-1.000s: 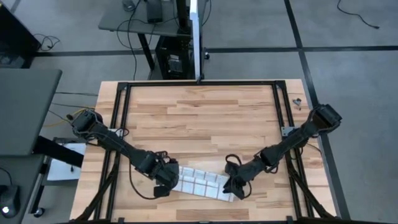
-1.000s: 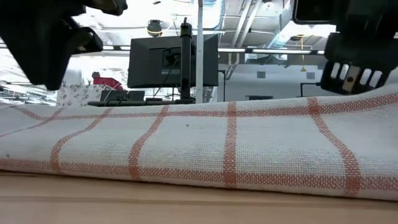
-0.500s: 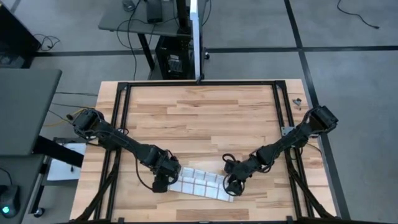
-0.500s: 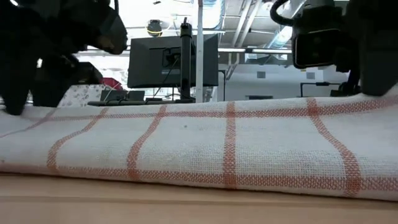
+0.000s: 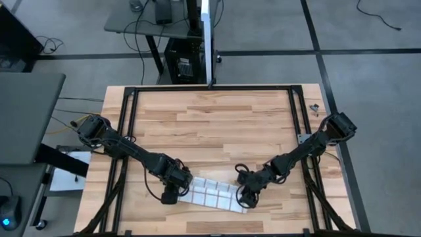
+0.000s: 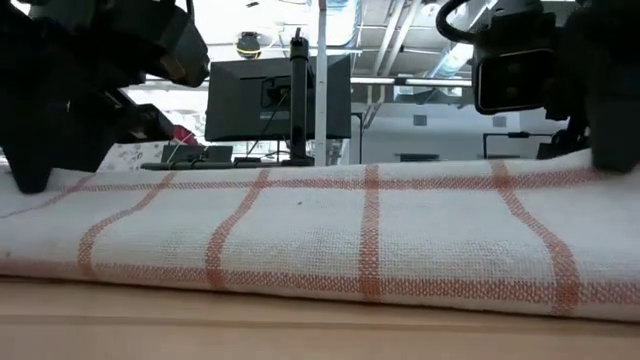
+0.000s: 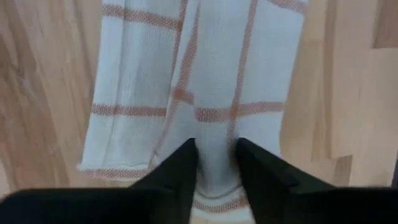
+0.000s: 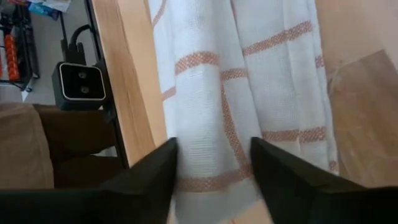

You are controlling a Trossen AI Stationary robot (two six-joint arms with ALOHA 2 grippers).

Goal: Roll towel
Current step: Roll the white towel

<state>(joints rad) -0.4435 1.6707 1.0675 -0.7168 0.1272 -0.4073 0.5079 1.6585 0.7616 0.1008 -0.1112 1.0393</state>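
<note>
- Dark jaws of the left gripper point(image 7: 214, 163) are seen closing about one end of the thin white towel with red-brown grid lines point(image 5: 210, 195); the right gripper point(image 8: 211, 163) straddles the opposite end with a wider gap.
- The towel, a narrow band, is laid near the wooden bench's point(image 5: 217, 125) front edge, its long axis running between the jaws, each arm serving its own end.
- The corner tag cannot be made out.

towel point(image 6: 330, 240) ends cut off, corner tag unseen
</note>
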